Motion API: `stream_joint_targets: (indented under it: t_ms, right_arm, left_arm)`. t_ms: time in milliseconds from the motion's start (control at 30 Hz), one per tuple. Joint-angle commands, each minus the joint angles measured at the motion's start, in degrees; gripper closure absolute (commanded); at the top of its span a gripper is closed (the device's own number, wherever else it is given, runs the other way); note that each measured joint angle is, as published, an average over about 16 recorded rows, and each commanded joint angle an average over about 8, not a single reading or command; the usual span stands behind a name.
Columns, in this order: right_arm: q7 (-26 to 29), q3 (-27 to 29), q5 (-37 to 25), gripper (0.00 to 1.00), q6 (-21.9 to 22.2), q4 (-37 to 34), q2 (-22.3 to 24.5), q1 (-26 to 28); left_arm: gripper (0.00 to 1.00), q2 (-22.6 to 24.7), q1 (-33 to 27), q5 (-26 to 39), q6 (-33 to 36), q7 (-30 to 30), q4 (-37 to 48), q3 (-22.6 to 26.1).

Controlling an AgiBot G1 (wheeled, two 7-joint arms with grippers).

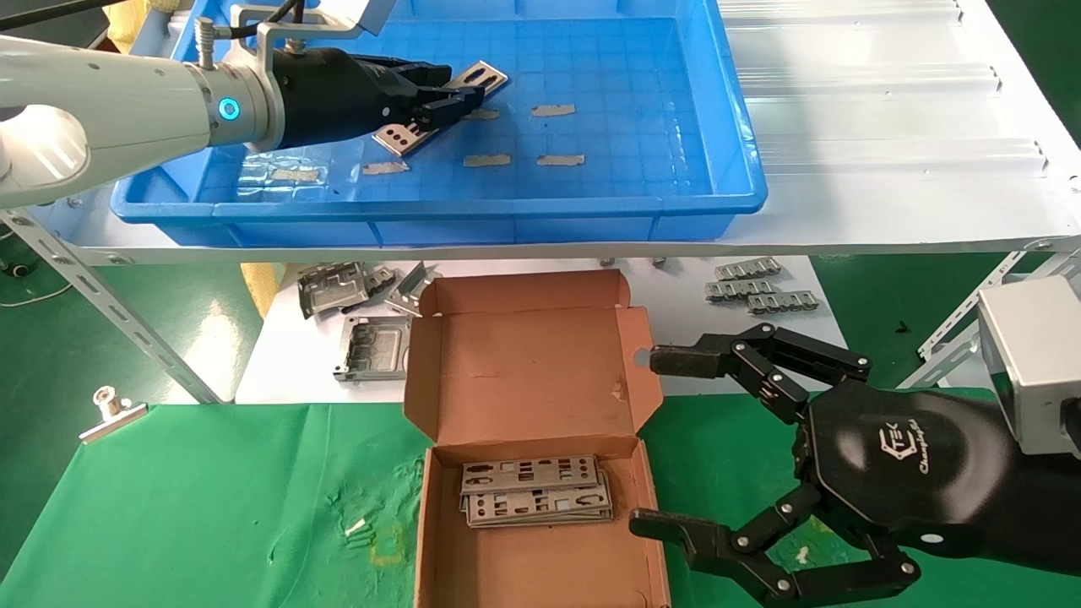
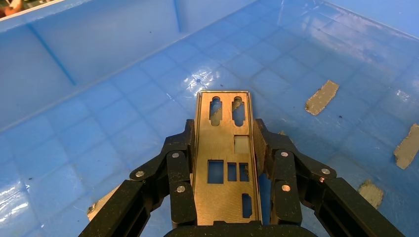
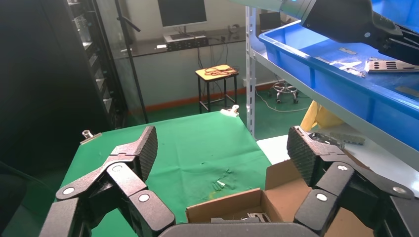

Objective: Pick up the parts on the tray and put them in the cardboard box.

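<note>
My left gripper (image 1: 446, 95) is inside the blue tray (image 1: 726, 110), shut on a thin punched metal plate (image 1: 483, 78). In the left wrist view the gripper (image 2: 223, 133) clamps the plate (image 2: 225, 148) by its long edges, held lengthwise above the tray floor (image 2: 123, 123). The open cardboard box (image 1: 532, 371) sits on the green cloth below, with a stack of plates (image 1: 535, 502) on its floor. My right gripper (image 1: 654, 439) hangs open and empty just right of the box; its fingers (image 3: 146, 148) show wide apart over the box (image 3: 291, 197).
Several tan tape strips (image 1: 553, 110) lie on the tray floor. Bent grey brackets (image 1: 334, 287) and small metal strips (image 1: 764, 291) lie on the white shelf under the tray. A metal clip (image 1: 110, 409) sits on the green cloth at left.
</note>
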Motion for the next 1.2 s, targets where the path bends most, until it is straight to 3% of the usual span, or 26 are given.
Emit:
stream_joint_targets:
  t_ms: [33,467,700,867,1200]
  right_arm:
    - [0.00,0.00,0.00,0.00,0.00,0.00,0.00,0.00]
    - [0.00,0.00,0.00,0.00,0.00,0.00,0.00,0.00]
    - [0.00,0.00,0.00,0.00,0.00,0.00,0.00,0.00]
    - [0.00,0.00,0.00,0.00,0.00,0.00,0.00,0.00]
    - [0.00,0.00,0.00,0.00,0.00,0.00,0.00,0.00]
  left_arm:
    - [1.00,-0.01,-0.02,0.00,0.02,-0.14,-0.03,0.06]
    - [1.00,-1.08,-2.70,-1.33,1.16,0.77,-0.21,-0.64]
    - [1.00,-2.25,-4.51,-2.22,5.02,2.45,-0.33,-1.18]
    - [1.00,-3.98,-5.44,-2.97,13.74,4.51,-1.49,-1.51]
    - [1.00,-8.33,-4.25,-5.82,39.99,9.64,-5.55,-1.91]
